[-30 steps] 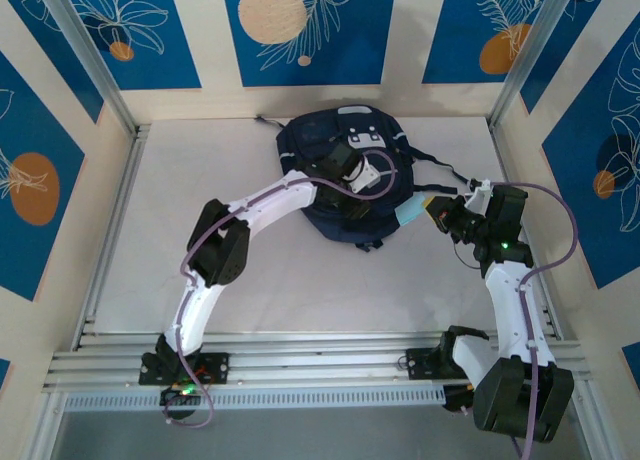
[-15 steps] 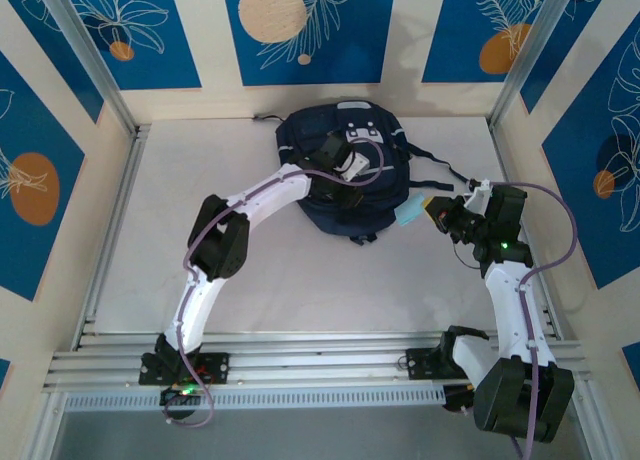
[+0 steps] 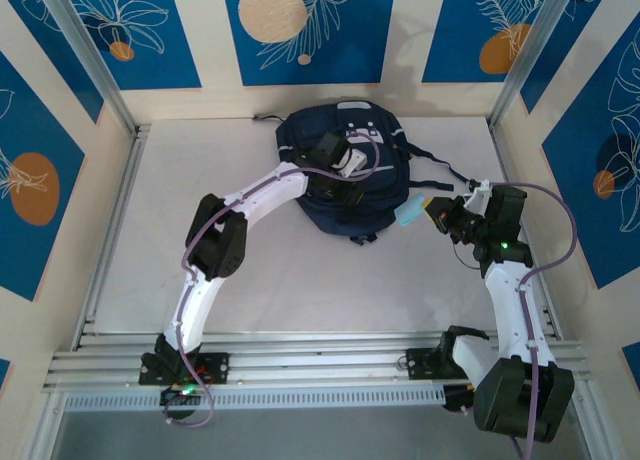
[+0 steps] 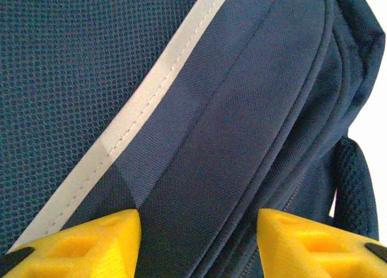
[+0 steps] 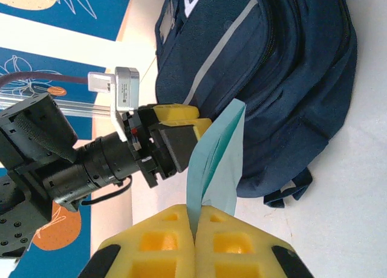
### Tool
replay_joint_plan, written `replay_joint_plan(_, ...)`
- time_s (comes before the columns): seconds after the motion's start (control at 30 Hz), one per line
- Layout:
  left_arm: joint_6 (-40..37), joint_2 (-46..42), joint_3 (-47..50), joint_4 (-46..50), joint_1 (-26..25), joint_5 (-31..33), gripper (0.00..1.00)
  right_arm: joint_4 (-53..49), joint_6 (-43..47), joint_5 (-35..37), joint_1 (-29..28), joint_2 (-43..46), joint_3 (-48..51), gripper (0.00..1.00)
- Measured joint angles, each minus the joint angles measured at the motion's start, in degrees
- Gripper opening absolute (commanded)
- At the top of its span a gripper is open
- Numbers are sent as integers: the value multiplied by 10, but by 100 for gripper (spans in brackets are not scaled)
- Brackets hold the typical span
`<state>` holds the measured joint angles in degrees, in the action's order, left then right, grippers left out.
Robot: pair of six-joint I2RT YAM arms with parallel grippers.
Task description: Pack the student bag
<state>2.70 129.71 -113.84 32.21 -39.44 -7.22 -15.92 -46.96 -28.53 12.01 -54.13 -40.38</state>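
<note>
Left gripper (image 4: 199, 242), jaws apart, over bag (image 3: 345, 212), contact unclear; right gripper (image 5: 195, 220) clamps teal sheet (image 5: 221, 163) just beside bag.

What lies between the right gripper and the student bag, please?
A pale teal sheet, pinched in the right gripper, reaches toward the side of the student bag. The right wrist view shows this.

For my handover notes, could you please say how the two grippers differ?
The left gripper is open and empty; the right gripper is shut on a pale teal sheet. The left is over the student bag; the right is beside it. Both have yellow fingers.
</note>
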Motion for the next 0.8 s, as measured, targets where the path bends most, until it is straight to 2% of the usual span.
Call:
replay_joint_plan(0.23, -3, -1, 0, -5, 6, -3, 63, 0, 0, 0, 0, 0, 0, 0)
replay_joint_plan(0.63, -51, 3, 3, -3, 6, 11, 75, 0, 0, 0, 0, -9, 0, 0)
replay_joint_plan(0.8, -60, 5, 10, -7, 5, 8, 83, 0, 2, 0, 0, -8, 0, 0)
